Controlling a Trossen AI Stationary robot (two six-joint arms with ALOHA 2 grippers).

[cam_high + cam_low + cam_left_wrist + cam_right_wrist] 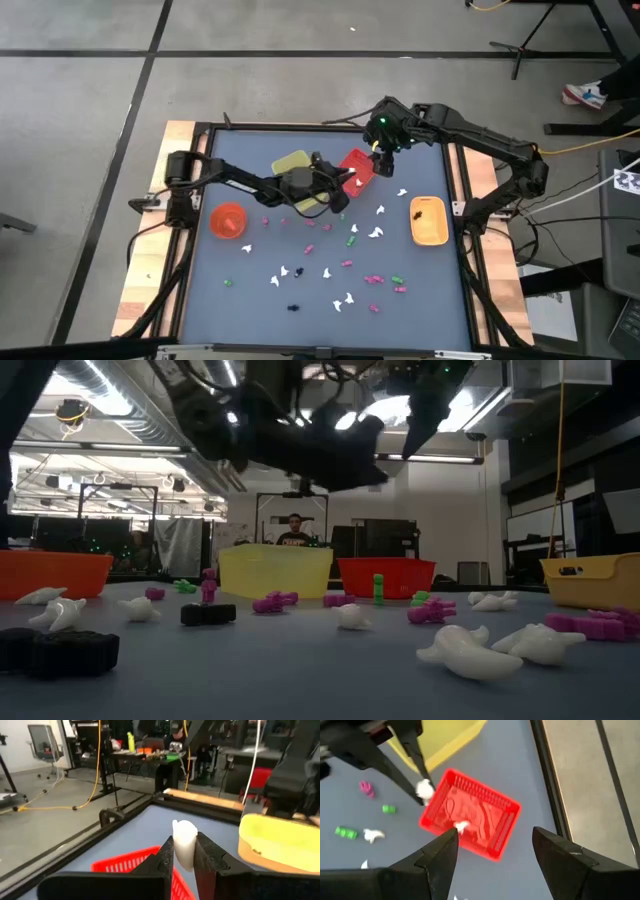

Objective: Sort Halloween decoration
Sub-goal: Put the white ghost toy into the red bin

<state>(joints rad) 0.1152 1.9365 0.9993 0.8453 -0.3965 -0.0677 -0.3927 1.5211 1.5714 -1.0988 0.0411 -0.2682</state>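
My left gripper [184, 851] reaches in from the table's left and is shut on a white trinket [183, 832] of the Halloween decoration. It hangs at the near left corner of the red bin [475, 815], where another white trinket [462, 826] lies inside. My right gripper [492, 850] hovers open and empty high over the red bin [357, 168]. Loose white [378, 232], magenta [375, 280], green [352, 238] and black [294, 306] trinkets lie scattered on the blue table top. My left gripper pinches the white trinket's lower part [184, 860] between its two fingers, and the rounded end [183, 826] sticks out past the fingertips. The fingers come about level from the table's left. The trinket [424, 790] is lifted clear, beside the red bin's rim.
A yellow bin [292, 165] stands just left of the red one, partly under my left arm. An orange bowl [229, 220] sits at the left. At the right, an orange tray [432, 232] holds a black piece [420, 212]. A person shows in the room beyond the table [294, 530].
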